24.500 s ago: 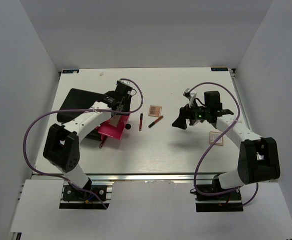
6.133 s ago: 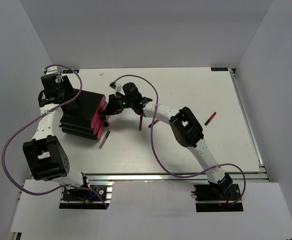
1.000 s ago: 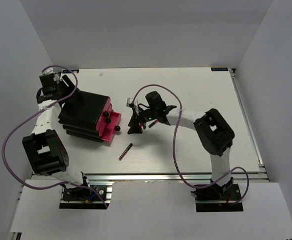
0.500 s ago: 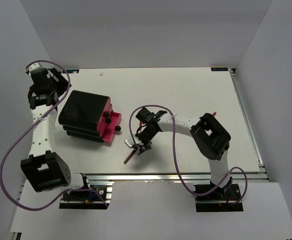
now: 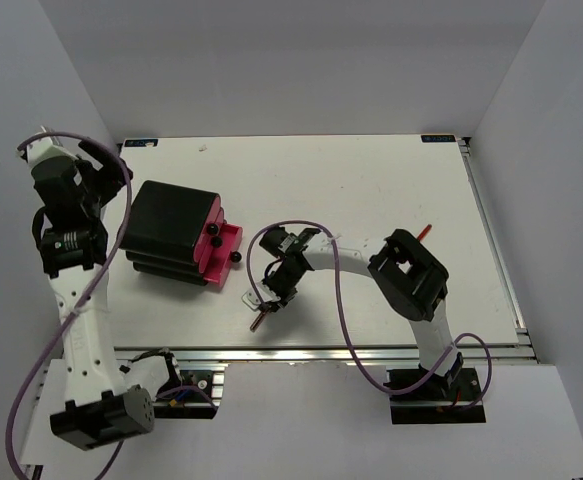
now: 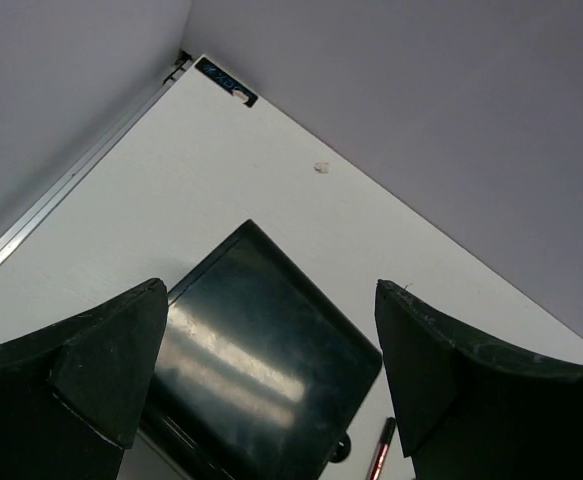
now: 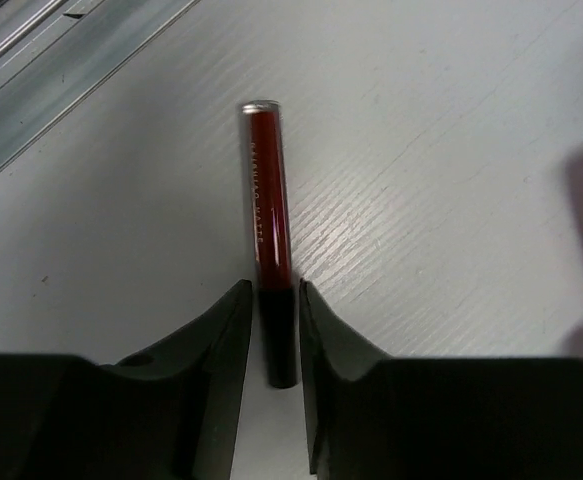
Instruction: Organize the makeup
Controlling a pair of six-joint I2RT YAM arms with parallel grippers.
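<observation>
Right end effector (image 5: pixel 269 299) is low on the counter (image 5: pixel 371 190), lower centre of the overhead view, at the black end of a red stick (image 7: pixel 269 195). Wrist view: the stick is a slim, glossy cylinder with a translucent red body, fine print along it, a silver tip at the far end and a matte black cap at the near end. It lies flat on the finely ribbed white surface. The jaws straddle the cap very closely. The right-hand pad looks to be touching and a sliver of counter shows on the other side, so I can't tell if it's actually clamped. A brushed aluminium rail (image 7: pixel 61 70) runs across the upper left of that frame, with a blurred pink patch at the right edge.

Left end effector (image 5: pixel 101 165) is raised at the far left of the overhead view with its fingers spread wide and nothing between them. Its camera looks down on a black box (image 6: pixel 261 370) with rounded corners and a shiny lid.

The pink drawer (image 5: pixel 221 247) sticks out of the box on its right side, with round black knobs. A second red stick (image 5: pixel 424 231) lies at centre right, just beside the right arm's elbow.
</observation>
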